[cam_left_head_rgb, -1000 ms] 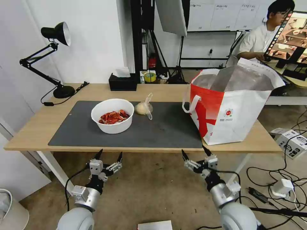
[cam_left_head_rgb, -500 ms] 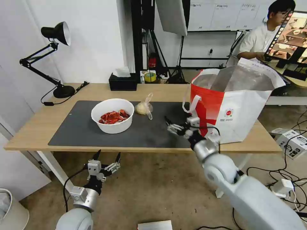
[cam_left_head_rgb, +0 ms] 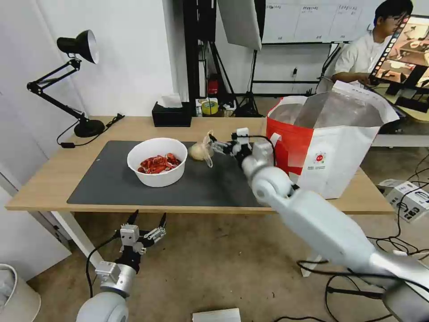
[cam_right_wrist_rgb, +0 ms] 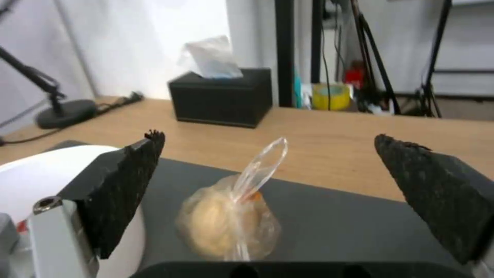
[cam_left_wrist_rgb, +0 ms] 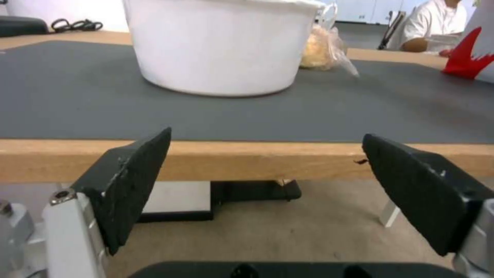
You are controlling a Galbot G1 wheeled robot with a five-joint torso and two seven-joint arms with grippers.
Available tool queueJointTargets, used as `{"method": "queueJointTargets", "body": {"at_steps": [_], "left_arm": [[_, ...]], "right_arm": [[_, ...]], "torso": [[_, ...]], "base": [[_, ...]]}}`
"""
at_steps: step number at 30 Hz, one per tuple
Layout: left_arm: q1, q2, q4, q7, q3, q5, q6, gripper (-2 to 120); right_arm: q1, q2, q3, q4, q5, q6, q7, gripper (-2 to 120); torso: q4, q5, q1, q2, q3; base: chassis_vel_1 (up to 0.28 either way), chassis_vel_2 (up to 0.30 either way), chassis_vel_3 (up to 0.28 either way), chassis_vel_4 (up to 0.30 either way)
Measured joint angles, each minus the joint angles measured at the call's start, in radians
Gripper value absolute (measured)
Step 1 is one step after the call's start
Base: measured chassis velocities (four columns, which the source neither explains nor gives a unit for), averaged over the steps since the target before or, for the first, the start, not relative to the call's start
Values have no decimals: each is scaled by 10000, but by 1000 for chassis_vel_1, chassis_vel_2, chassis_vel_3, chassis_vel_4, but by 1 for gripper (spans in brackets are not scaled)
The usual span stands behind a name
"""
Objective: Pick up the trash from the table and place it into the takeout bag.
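- The long light-wood table carried a dark grey mat.
- Your right gripper, jaws spread, hovered beside the knotted clear bag with beige lump, which lay near the white round bowl.
- I judged it light and soft; grip the twisted neck.
- Your left gripper sat parked below the table edge, jaws spread.

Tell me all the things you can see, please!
Table: one, light wood, under everything.
Mat: one, dark grey, across the table.
Bowl: one, white, red shells inside, on the mat.
Knotted bag: one, clear, beige lump inside, beside the bowl.
Takeout bag: one, white and red, on the table's right end.
Tissue box: one, black, at the far edge.
Lamp: one, black, far left corner.
Right tool: open, by the knotted bag.
Left tool: open, below the table's near edge.
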Motion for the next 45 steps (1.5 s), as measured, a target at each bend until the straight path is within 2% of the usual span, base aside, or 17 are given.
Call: {"method": "queueJointTargets", "body": {"at_steps": [4,6,7,9,10,12,19,23,45], "left_arm": [[-2,1,15,0,3,1,0,100],[-25,22,28,1,5,-3,0,100],[-25,22,28,1,5,-3,0,100],[-36,29,41,1,5,-9,-1,100],[-36,29,41,1,5,-9,-1,100],[-36,30,43,2,6,-14,-2,100],[-21,56,59,7,-27,-30,-62,100],[12,45,79,23,-47,-36,-106,100],[79,-85,188,281,-87,-29,-255,100]], "right_arm": [[636,525,-130,-880,137,-339,43,100],[1297,1131,-262,-2031,109,-760,64,100],[1297,1131,-262,-2031,109,-760,64,100],[1801,1687,-352,-3063,58,-1165,66,100],[1801,1687,-352,-3063,58,-1165,66,100],[2143,2166,-383,-3897,11,-1459,-19,100],[2431,3007,-469,-5224,-305,-2151,-621,100],[2430,3162,-539,-5611,-527,-2593,-973,100],[2403,3248,-1022,-6233,-1300,-3082,-2082,100]], "torso": [[1,0,0,0,-1],[1,-1,0,1,-1],[1,-1,0,1,-1],[0,0,0,2,-1],[0,0,0,2,-1],[0,-1,1,2,-1],[1,1,0,2,-2],[0,1,0,2,-1],[-1,2,-1,2,-2]], "base": [[0,0,0,0],[0,0,0,0],[0,0,0,0],[0,0,0,0],[0,0,0,0],[0,0,0,0],[0,0,0,0],[0,0,0,0],[0,0,0,0]]}}
